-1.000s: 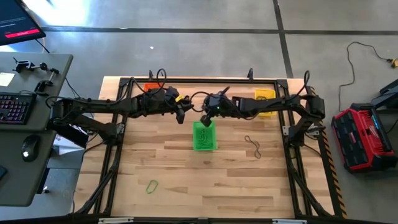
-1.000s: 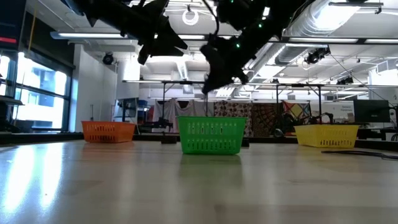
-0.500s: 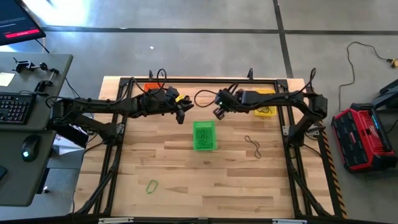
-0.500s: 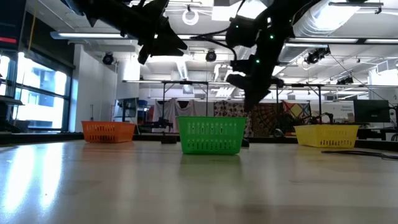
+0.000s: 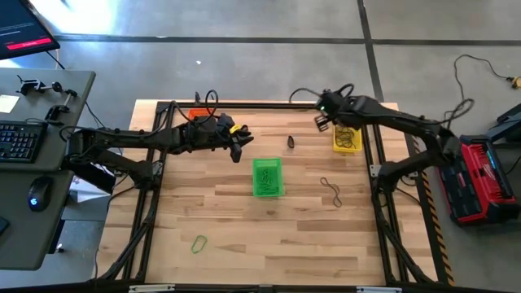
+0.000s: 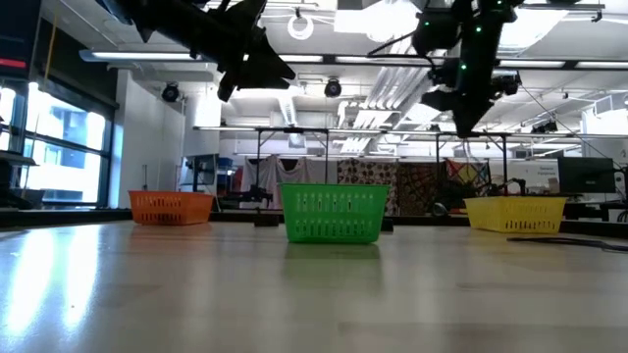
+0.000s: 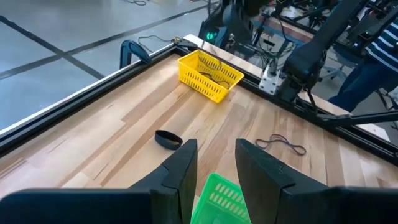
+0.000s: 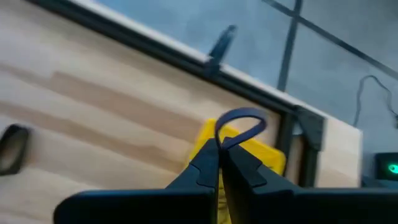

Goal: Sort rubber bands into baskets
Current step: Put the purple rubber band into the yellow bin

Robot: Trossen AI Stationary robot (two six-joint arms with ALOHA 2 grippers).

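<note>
My right claw (image 8: 219, 149) is pinched shut on a dark band (image 8: 239, 127), held up over the yellow basket (image 5: 347, 134), which has dark bands in it. The green basket (image 5: 267, 177) mid-table holds green bands. The orange basket (image 6: 171, 207) sits at the far left edge. My left claw (image 7: 214, 163) hangs part open, empty, beside the green basket. Loose on the wood: a black bundle (image 5: 290, 142), a dark loop (image 5: 330, 190), a green loop (image 5: 199, 242).

The right arm reaches across toward the far edge of the bench, its right claw (image 5: 323, 120) raised in the air with the two fingers (image 8: 208, 163) pinched together on a thin dark loop. The left arm stretches level toward the middle, its left claw (image 5: 237, 146) also aloft, fingers (image 7: 180, 171) parted with a gap between them, holding nothing.
</note>
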